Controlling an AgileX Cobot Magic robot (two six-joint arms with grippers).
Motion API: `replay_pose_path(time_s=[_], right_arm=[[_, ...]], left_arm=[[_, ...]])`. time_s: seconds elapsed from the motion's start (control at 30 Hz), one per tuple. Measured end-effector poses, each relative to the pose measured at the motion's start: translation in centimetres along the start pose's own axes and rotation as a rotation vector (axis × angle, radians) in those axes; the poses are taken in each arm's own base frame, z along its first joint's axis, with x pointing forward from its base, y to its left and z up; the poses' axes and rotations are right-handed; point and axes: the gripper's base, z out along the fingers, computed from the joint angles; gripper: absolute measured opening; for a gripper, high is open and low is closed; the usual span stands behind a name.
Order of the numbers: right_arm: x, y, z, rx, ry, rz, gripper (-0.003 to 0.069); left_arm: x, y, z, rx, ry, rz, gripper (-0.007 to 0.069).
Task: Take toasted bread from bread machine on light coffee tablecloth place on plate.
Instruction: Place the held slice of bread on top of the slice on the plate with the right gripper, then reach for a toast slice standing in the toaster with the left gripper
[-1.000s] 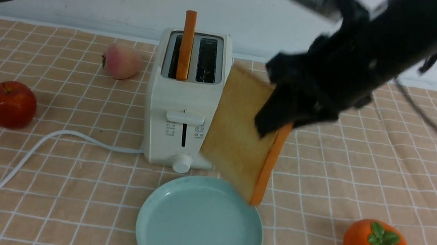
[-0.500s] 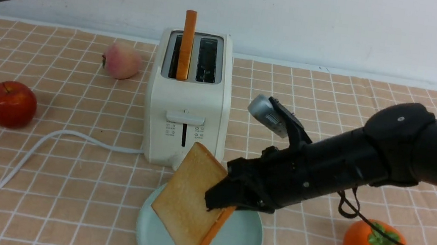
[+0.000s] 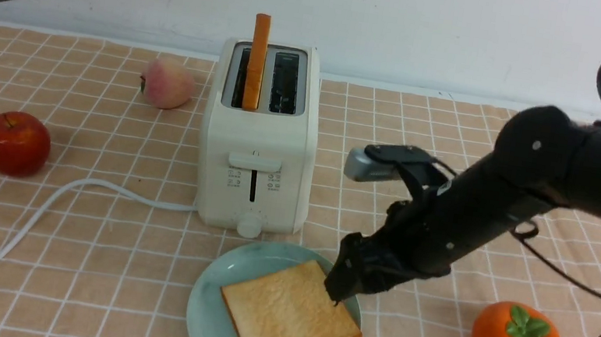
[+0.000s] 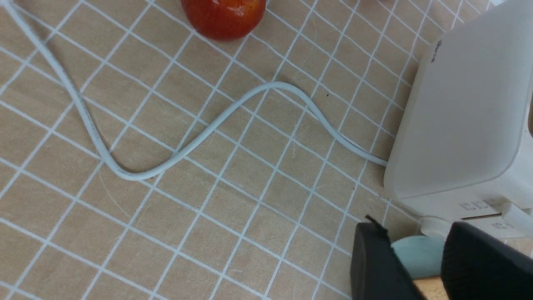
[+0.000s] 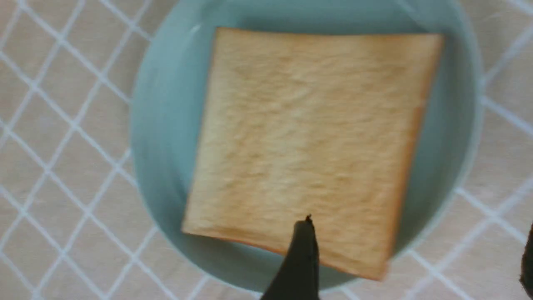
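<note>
Light coffee tablecloth [image 3: 88,256], 1 toast slice [image 3: 289,314] flat on plate [image 3: 204,308], left gripper [image 4: 416,250] and right gripper [image 3: 341,292] agape, empty.

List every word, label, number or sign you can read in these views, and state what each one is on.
No text reads clearly in any view.
Bread machine, front: small printed icons either side of the lever slot, too small to read.
Bread machine, side wall in the left wrist view: a short dark print, blurred and unreadable.
</note>
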Motion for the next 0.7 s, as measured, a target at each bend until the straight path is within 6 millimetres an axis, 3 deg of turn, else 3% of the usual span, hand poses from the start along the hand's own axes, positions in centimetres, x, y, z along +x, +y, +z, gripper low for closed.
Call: replay_pose_path(time_s=[0.17,0.27,0.43,0.53,0.7], right_arm=[[-1.6,0.0,-5.4,0.201,0.003,0.029,0.0564],[-1.2,0.9,-8.5,0.228,-0.038,0.087,0.0501],[0.2,2.2,-10.9,0.184,-0.083,0.121,0.0451],[1.4,2.7,-11.4,0.163,-0.089,0.135,0.0441],[1.6,2.8,-11.3,0.155,-0.081,0.141,0.0441]], left_arm=[[0.2,-0.4,0.1,0.036,0.028,0.093,0.0238],[-0.2,-1.6,0.4,0.097,0.066,0.165,0.0238],[-2.4,-4.2,1.1,0.143,0.105,0.206,0.0238],[-4.2,-7.9,2.3,0.157,0.140,0.300,0.0238],[-3.4,-14.5,5.9,0.130,0.159,0.453,0.0238]])
